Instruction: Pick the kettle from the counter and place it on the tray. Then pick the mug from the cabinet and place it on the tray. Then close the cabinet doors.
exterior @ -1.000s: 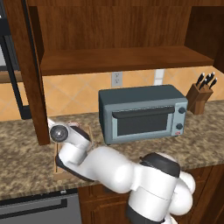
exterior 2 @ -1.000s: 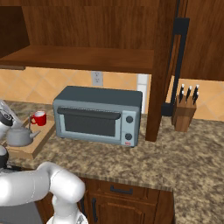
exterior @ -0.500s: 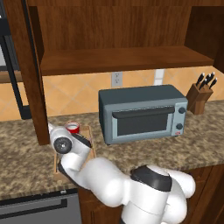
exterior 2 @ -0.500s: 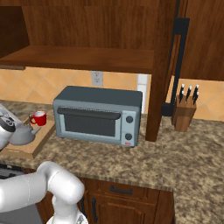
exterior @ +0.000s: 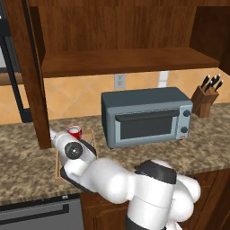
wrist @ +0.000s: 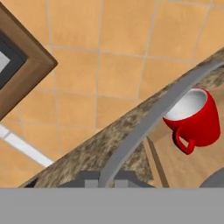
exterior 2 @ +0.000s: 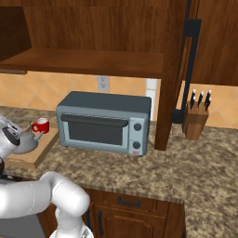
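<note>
In the hand view my gripper (wrist: 107, 177) is shut on the kettle's thin grey wire handle (wrist: 144, 127), which arcs away from between the tips. The grey kettle (exterior 2: 25, 143) sits low over the wooden tray (exterior 2: 32, 155) at the left end of the counter (exterior 2: 186, 167). The red mug (exterior: 74, 133) (exterior 2: 41, 125) (wrist: 197, 116) stands upright on the tray's far end, just beyond the kettle. The cabinet (exterior: 126, 60) above is open, its shelf bare. One cabinet door (exterior: 33, 76) stands edge-on at the left, the other (exterior 2: 174, 69) at the right.
A grey toaster oven (exterior: 146, 117) stands on the counter right of the tray. A knife block (exterior 2: 195, 122) sits further right by the open right door. My white arm (exterior: 108, 177) lies over the tray's near end.
My hand has sunk a little and shifted right over the tray. The mug, hidden behind it a second ago in the left base view, now shows. The kettle has tilted, its spout rising in front of the mug.
</note>
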### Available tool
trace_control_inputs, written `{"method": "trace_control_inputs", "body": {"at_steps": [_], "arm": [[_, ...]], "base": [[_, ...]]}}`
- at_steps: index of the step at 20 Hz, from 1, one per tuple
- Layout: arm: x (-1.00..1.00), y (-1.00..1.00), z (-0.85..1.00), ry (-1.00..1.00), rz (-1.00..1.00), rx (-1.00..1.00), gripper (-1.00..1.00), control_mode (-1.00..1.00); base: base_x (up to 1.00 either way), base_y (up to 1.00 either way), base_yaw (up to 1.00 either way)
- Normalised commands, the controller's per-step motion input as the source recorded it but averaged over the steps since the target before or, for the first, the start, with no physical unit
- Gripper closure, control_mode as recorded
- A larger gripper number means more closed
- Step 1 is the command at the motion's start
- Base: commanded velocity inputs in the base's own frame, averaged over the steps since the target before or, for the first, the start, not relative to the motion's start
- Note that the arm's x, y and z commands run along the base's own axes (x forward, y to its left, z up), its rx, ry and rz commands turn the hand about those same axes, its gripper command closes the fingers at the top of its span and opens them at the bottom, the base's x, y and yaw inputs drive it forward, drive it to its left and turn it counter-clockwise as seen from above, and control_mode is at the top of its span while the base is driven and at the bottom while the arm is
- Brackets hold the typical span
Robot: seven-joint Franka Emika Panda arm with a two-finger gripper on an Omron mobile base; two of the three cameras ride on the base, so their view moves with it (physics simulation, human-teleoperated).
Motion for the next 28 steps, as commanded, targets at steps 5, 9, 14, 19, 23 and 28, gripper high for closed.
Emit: {"method": "trace_control_inputs", "body": {"at_steps": [5, 9, 14, 19, 23, 28], "arm": [[-0.13, -0.26, -0.18, 0.00, 0.09, 0.05, 1.00, -1.00], [-0.16, -0.01, -0.22, 0.02, 0.01, 0.05, -1.00, -1.00], [-0.15, 0.00, -0.17, 0.05, 0.00, 0.00, -1.00, -1.00], [-0.17, 0.01, -0.18, 0.07, -0.05, 0.00, -1.00, -1.00], [-0.15, 0.00, -0.13, 0.08, -0.06, 0.00, -1.00, -1.00], [-0.20, 0.01, -0.14, 0.12, -0.07, 0.01, -1.00, -1.00]], "base": [[0.00, 0.00, 0.00], [0.00, 0.00, 0.00], [0.00, 0.00, 0.00], [0.00, 0.00, 0.00], [0.00, 0.00, 0.00], [0.00, 0.00, 0.00]]}}
